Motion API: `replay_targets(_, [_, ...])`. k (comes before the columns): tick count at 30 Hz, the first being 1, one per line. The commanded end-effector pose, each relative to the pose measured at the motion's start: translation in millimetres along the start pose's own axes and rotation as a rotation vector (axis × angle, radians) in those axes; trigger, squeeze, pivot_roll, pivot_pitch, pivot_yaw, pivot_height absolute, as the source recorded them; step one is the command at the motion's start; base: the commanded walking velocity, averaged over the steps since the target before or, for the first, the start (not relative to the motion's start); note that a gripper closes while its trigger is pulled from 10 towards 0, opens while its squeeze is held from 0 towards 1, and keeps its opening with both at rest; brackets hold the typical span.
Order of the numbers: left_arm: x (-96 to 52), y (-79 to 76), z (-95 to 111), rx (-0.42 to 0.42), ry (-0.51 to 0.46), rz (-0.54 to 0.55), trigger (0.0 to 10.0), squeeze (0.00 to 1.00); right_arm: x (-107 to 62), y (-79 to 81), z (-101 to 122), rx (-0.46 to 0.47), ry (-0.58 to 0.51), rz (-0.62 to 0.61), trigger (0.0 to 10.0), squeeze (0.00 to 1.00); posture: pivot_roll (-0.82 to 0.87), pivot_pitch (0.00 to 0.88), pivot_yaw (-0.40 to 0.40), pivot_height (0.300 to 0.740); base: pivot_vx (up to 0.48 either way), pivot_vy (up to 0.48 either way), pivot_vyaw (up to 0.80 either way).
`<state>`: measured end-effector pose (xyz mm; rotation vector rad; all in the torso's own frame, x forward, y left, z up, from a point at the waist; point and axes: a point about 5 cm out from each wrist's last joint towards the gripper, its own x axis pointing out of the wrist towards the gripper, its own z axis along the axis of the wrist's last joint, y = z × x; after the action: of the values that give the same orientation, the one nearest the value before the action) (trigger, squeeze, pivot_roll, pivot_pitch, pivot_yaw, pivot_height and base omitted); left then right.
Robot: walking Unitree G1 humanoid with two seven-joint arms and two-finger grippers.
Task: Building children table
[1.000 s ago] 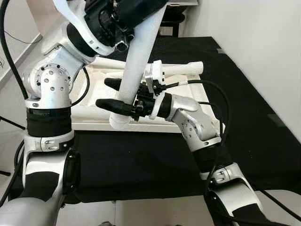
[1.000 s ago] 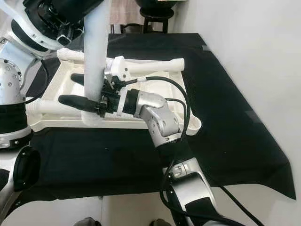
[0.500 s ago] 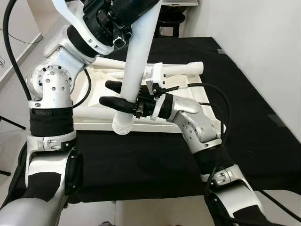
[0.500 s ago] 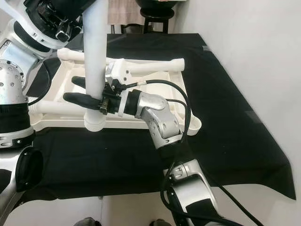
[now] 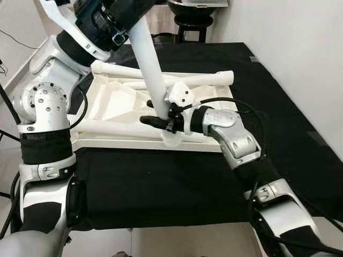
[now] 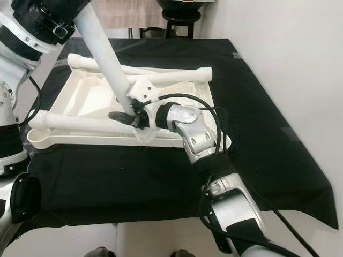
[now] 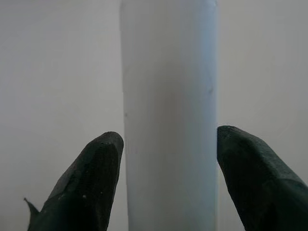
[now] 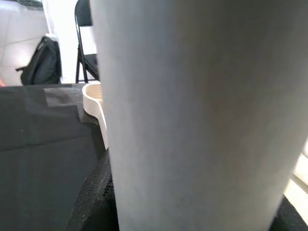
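Left gripper point(image 7: 166, 187) raised high, clamping white table leg point(image 5: 150, 67) tilted, right gripper point(image 5: 156, 114) reaching sideways, gripping its lower end over upturned tabletop point(image 5: 107, 101)

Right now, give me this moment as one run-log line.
stage: fitting leg | left gripper: holds white table leg high | right gripper: clamps it low | leg foot: at upturned tabletop near edge | tilt: leaning

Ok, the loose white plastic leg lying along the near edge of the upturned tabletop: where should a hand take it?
Grip the long white plastic leg mid-shaft, from above: it lies flat along the white tabletop's near rim, round and bare there, with flared ends.
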<state>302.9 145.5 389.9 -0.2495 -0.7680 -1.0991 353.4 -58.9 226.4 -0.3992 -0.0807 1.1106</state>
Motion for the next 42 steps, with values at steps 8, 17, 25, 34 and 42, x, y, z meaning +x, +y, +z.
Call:
replay_targets(8, [-4.6, -23.8, -26.4, 0.021, 0.121, -0.028, 10.0, 0.00, -3.2, -3.6, 12.1, -0.183, 0.104, -0.015, 0.0, 0.00, -0.01, 0.061, -0.014, 0.740, 0.000, 0.000, 0.00])
replay_targets(17, [-2.4, -16.6, -27.2, 0.152, 0.125, 0.089, 0.0, 0.00, -2.1, -2.3, 17.8, -0.194, 0.089, -0.005, 0.0, 0.00, -0.01, 0.057, -0.017, 0.740, 0.000, 0.000, 0.00])
replay_targets(25, [-0.5, -18.1, -24.6, 0.196, 0.115, 0.106, 0.0, 0.00, -1.9, -3.0, 16.0, -0.190, 0.100, -0.024, 0.0, 0.00, -0.01, 0.050, -0.020, 0.740, 0.000, 0.000, 0.00])
replay_targets(34, [2.1, -20.8, -23.2, 0.184, 0.084, 0.098, 0.0, 0.00, 3.2, -0.3, 15.6, -0.151, 0.086, -0.040, 10.0, 0.00, 0.00, 0.042, -0.020, 0.740, 0.000, 0.000, 0.00])
replay_targets(42, [4.1, -24.2, -17.5, 0.130, 0.025, 0.075, 0.0, 0.00, 13.5, 4.7, 13.3, -0.149, 0.074, -0.064, 10.0, 0.45, 0.00, 0.035, -0.018, 0.740, 0.000, 0.000, 0.00])
